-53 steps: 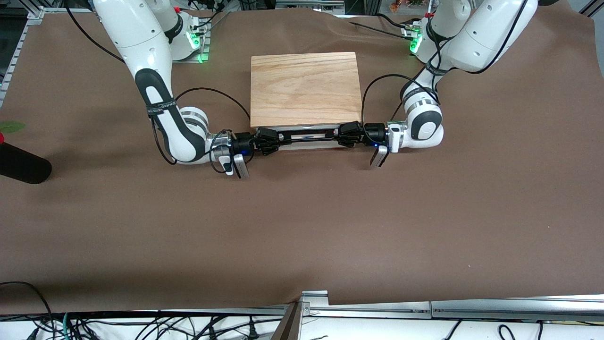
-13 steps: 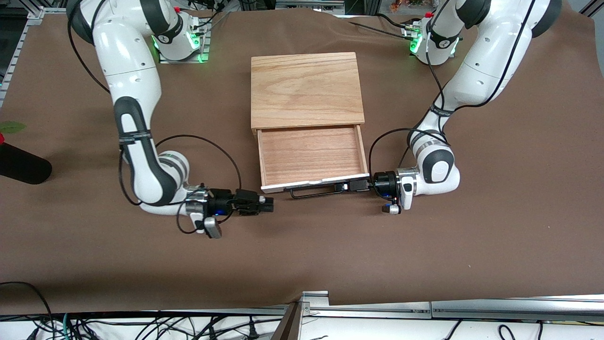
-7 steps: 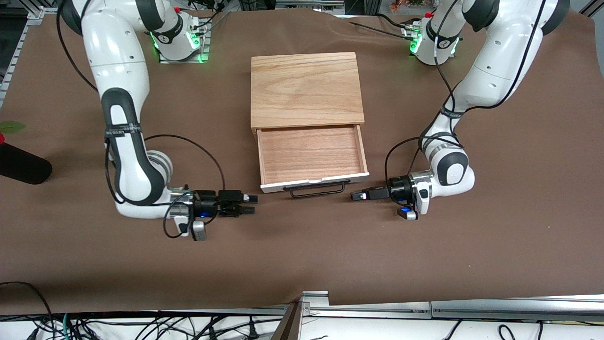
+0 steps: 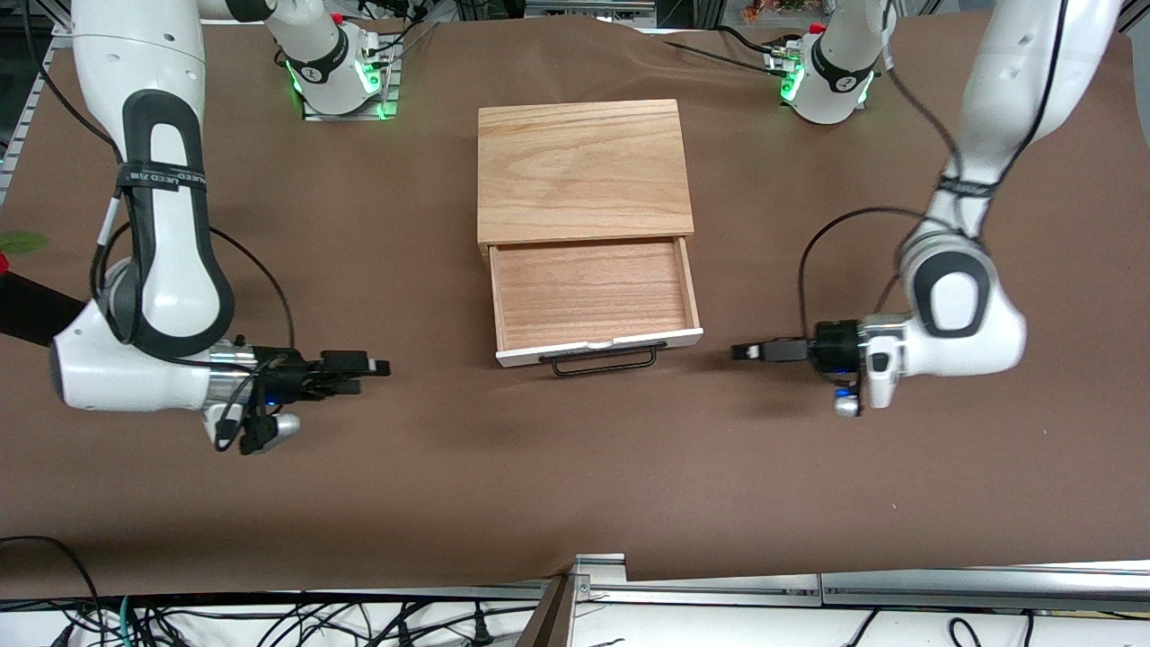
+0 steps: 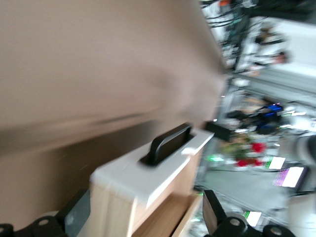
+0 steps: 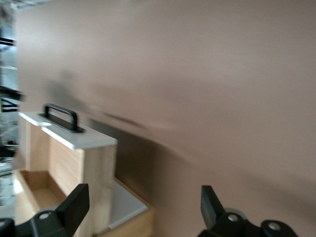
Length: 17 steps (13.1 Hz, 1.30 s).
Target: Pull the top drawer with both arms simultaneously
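Note:
The top drawer (image 4: 600, 346) stands pulled out of the light oak cabinet (image 4: 584, 166), its reddish-brown tray (image 4: 593, 292) bare and its black wire handle (image 4: 604, 361) free. My left gripper (image 4: 737, 351) is open and empty, high over the table beside the drawer front toward the left arm's end. My right gripper (image 4: 382, 367) is open and empty, high over the table toward the right arm's end. The left wrist view shows the white front (image 5: 148, 173) and handle (image 5: 168, 143) past my open left gripper (image 5: 143, 219). The right wrist view shows the front (image 6: 74, 136) past my open right gripper (image 6: 143, 205).
A black cylinder (image 4: 40, 310) with a green leaf (image 4: 22, 241) lies at the right arm's end of the brown table. A metal rail (image 4: 719, 584) and cables run along the table edge nearest the front camera.
Both grippers held the handle of the shut drawer, and it came out. They have let go and moved away from the drawer, each toward its own end of the table.

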Motion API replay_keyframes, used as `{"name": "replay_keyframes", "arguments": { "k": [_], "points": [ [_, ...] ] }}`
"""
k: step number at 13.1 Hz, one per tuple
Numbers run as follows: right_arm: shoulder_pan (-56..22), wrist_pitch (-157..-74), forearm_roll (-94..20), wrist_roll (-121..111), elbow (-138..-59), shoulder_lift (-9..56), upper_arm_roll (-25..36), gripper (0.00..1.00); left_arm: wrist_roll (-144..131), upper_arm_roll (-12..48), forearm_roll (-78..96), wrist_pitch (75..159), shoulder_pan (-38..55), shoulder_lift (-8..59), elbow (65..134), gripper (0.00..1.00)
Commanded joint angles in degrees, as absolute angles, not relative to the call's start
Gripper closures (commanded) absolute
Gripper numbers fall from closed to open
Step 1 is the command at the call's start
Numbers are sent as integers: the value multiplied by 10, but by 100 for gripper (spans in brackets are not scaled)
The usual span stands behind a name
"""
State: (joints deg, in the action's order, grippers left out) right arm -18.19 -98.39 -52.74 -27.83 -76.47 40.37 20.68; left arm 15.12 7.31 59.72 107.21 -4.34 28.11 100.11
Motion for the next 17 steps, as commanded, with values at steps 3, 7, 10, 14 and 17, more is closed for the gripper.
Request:
{"name": "replay_keyframes", "arguments": {
  "k": [3, 7, 10, 14, 17],
  "points": [
    [-192, -916, -420, -188, -764, 356, 274, 0, 75, 56, 314, 999, -64, 99, 1056, 0],
    [-196, -850, -311, -77, -756, 294, 285, 0, 82, 53, 95, 937, -61, -1, 1048, 0],
    [-193, -840, -195, -62, -722, 252, 273, 0, 80, 58, 5, 923, -59, -26, 1022, 0],
    [-105, -863, -38, -62, -768, 138, 154, 0, 98, 55, -25, 924, -62, -22, 1008, 0],
    [-55, -844, -7, -58, -794, 68, 106, 0, 91, 55, -22, 924, -64, -18, 1009, 0]
  ]
}}
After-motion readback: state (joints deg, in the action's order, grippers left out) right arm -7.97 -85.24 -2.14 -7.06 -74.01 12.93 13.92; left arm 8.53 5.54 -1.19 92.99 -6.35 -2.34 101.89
